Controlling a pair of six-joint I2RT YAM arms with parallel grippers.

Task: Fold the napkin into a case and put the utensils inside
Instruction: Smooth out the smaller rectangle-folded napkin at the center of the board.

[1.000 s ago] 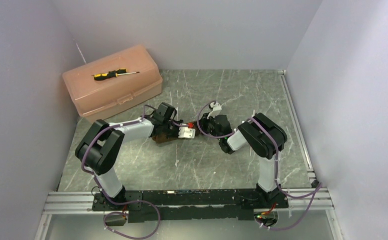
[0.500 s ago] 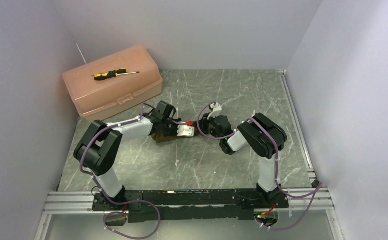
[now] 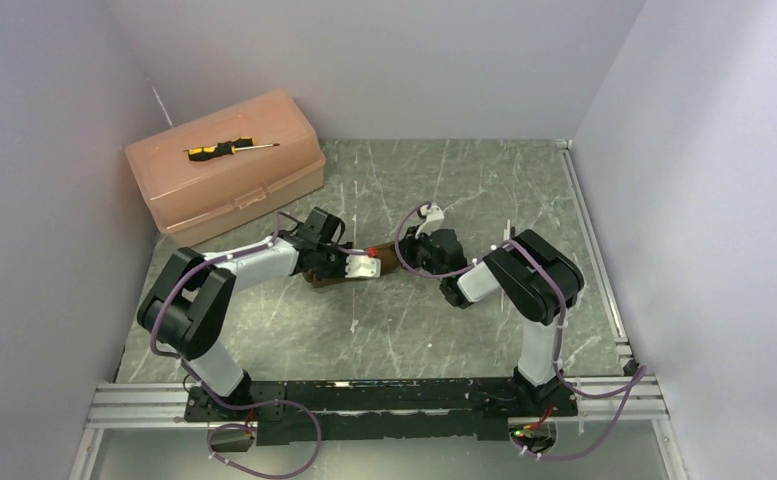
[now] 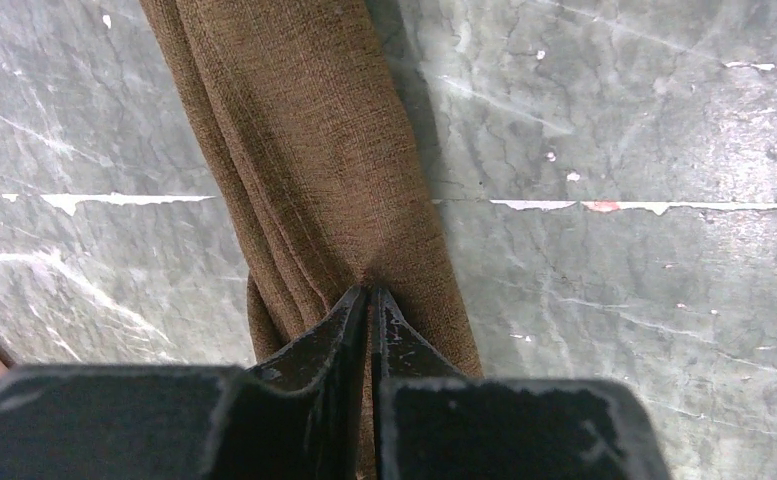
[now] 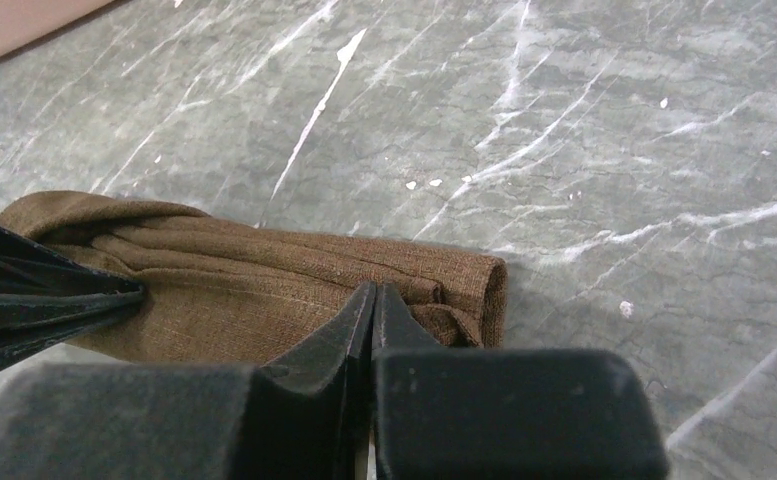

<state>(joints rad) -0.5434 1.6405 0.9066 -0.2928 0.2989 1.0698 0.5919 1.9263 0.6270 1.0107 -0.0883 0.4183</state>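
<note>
The napkin, gathered into a narrow bundle at table centre, is pinched at its nine o'clock end by the left gripper and at three o'clock by the right gripper. Both pairs of jaws are clamped on cloth, seemingly so the folds are kept from springing open.

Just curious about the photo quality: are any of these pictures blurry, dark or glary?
Top view: evenly lit, sharp, but the napkin is mostly hidden under the arms. Left wrist view: crisp weave, dark close-up left gripper. Right wrist view: right gripper soft-edged; table slightly glossy.
</note>
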